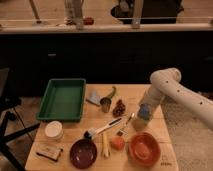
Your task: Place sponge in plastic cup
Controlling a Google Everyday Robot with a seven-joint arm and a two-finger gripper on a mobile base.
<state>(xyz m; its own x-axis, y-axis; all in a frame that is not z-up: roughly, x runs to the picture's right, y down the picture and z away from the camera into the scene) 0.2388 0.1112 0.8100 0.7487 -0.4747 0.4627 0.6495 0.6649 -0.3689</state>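
Note:
The light-blue piece above the fingers is part of my gripper (144, 111), near the right edge of the wooden table (75, 127). The gripper hangs from the white arm that comes in from the right and appears shut, with no sponge in it. The small translucent light-green plastic cup (139, 122) stands directly under the gripper, partly hidden by it. Gripper and cup look very close together; I cannot tell whether they touch.
A green tray (62, 99) lies at the back left. A grey-blue triangular piece (94, 96), a green pepper (111, 92), a dark metallic cup (105, 104) and dark grapes (119, 107) sit mid-table. In front are a brush (102, 129), an orange bowl (145, 148), a dark bowl (83, 152) and a white bowl (53, 130).

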